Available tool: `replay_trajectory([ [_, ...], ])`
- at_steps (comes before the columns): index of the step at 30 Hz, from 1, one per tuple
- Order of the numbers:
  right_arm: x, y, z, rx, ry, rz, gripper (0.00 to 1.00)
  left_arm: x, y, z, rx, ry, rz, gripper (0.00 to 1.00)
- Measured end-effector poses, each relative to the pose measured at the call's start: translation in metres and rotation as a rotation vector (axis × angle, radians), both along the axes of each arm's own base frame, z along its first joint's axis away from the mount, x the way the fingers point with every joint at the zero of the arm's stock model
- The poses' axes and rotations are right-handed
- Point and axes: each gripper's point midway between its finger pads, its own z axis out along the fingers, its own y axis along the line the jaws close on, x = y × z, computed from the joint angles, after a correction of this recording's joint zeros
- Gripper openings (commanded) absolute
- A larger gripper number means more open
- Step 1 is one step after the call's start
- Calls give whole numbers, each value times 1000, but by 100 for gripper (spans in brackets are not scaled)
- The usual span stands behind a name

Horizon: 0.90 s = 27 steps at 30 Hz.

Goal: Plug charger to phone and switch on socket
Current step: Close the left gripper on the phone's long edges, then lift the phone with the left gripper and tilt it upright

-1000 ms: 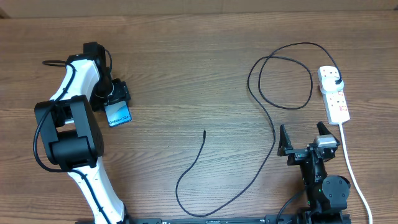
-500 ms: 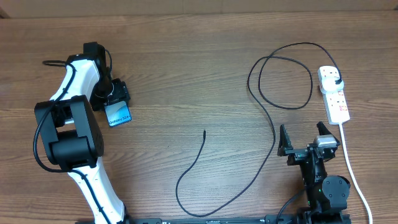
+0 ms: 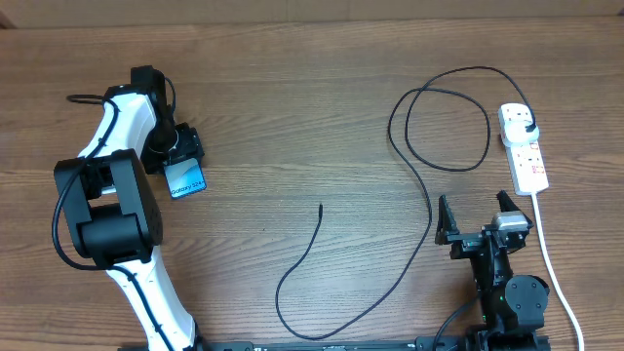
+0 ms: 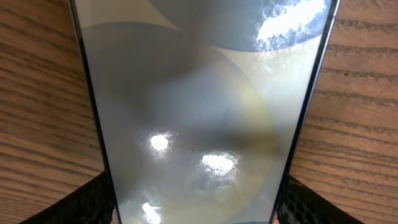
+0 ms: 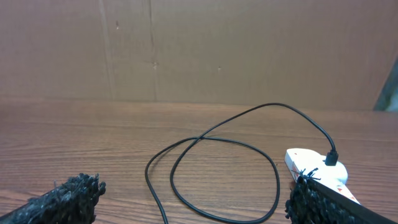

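Note:
The phone (image 3: 185, 179) lies flat on the table at the left, its teal screen end showing below my left gripper (image 3: 183, 161). In the left wrist view its glossy screen (image 4: 199, 112) fills the frame, and both black fingers (image 4: 87, 202) press against its long edges, so the gripper is shut on it. The charger cable (image 3: 429, 219) runs from a free tip (image 3: 321, 206) at the table's middle, through a loop, to its black plug (image 3: 526, 125) seated in the white socket (image 3: 524, 151). My right gripper (image 3: 478, 214) stands open near the socket (image 5: 311, 165), empty, with the cable loop (image 5: 217, 140) ahead of it.
The socket's thick white cord (image 3: 556, 273) trails down the right side past the right arm's base. The left arm's white and black links (image 3: 107, 195) cover the table's left side. A brown cardboard wall (image 5: 186, 50) stands behind the table.

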Motion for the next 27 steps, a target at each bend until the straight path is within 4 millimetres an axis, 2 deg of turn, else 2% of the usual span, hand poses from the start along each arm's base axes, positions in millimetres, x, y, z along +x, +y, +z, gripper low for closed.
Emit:
replay_trajectory([
  [1,0,0,0,0,0,0,100,0,0,0,0,0,0,25],
  [2,0,0,0,0,0,-1,100,0,0,0,0,0,0,17],
  [3,0,0,0,0,0,0,100,0,0,0,0,0,0,5],
  [20,0,0,0,0,0,0,100,-1,0,0,-2,5,0,4],
  [27,0,0,0,0,0,0,100,-13,-6,4,-33,59,1,4],
])
